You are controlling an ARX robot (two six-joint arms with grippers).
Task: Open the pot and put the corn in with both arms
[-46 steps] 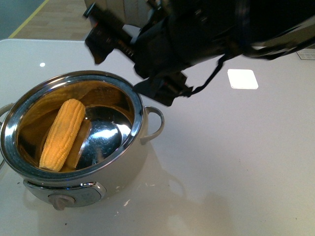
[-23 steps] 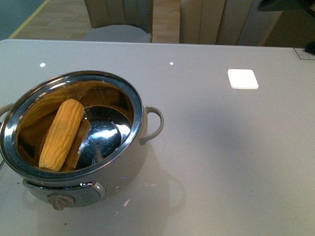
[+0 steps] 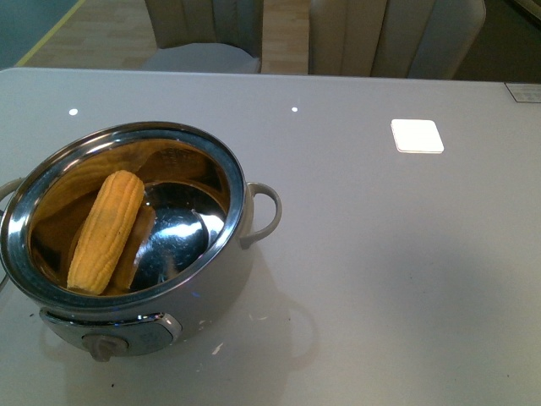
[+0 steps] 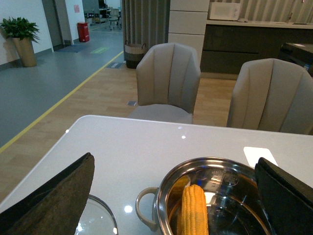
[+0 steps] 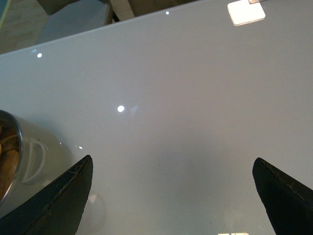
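The pot [image 3: 242,199] stands open at the table's front left, with a steel rim, cream body and beige dial [image 3: 106,345]. The yellow corn [image 3: 106,230] lies inside it, leaning on the left wall. No arm shows in the front view. In the left wrist view my left gripper [image 4: 176,196] is open and empty above the pot [image 4: 161,188] and the corn [image 4: 194,210]. In the right wrist view my right gripper [image 5: 178,196] is open and empty over bare table, with the pot's rim [image 5: 14,137] and side handle [image 5: 33,161] beside it.
A glass lid [image 4: 98,220] lies on the table beside the pot in the left wrist view. A white square patch [image 3: 417,135] shows on the table at the back right. Beige chairs [image 3: 393,38] stand behind the far table edge.
A second ago a black arm and gripper filled the upper front view above the pot. It has pulled out of that view. The pot and corn have not moved.
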